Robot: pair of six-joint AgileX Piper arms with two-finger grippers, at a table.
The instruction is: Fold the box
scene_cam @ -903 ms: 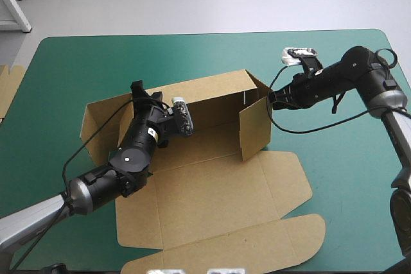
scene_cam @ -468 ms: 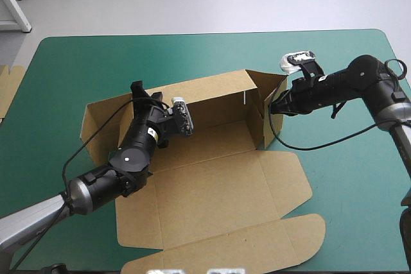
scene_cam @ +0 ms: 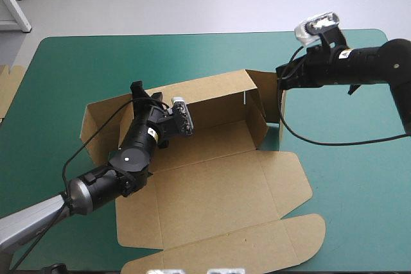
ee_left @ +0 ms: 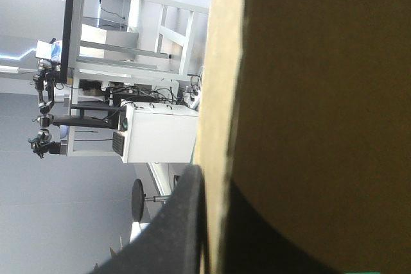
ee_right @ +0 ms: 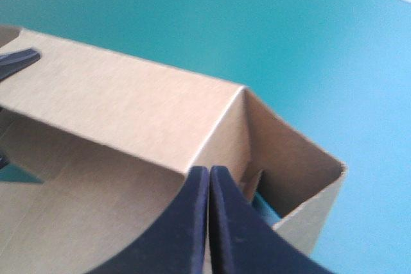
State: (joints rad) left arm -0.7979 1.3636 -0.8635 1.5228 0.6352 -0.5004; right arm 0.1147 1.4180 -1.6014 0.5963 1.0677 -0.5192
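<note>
box (scene_cam: 212, 184) sits mid-frame on the teal-green table cover (scene_cam: 70, 62), half built. its long back wall (scene_cam: 205, 97) stands upright across the centre. the wide lid panel (scene_cam: 225, 235) lies flat toward the lower edge of the frame. short flaps are raised at both ends: the left ones splay outward, and the right end flap (scene_cam: 258, 120) sticks out away from the tray's side.

left gripper (scene_cam: 137, 91) reaches in from the lower left and is clamped on the top edge of the back wall near its left end. its wrist view shows brown board sandwiched between the two black fingers, one on each face. my reading: this pinch keeps the wall upright and the box from sliding while the other end is worked.

right gripper (scene_cam: 281, 76) is in the upper right of the frame, at the box's far right corner. its fingers are pressed together into a single point with nothing between them. its wrist view looks down into that corner, with the tip over the spot where back wall meets end flap. it probably serves as a closed nudging tool for pushing the flap rather than gripping it. i can't tell whether the tip touches the board or sits just beside it.

more board, a loose piece (scene_cam: 9, 88), shows at the left edge of the frame, off the work area.

stage, as a guess: walls are up and the right corner tuck is in hand.
</note>
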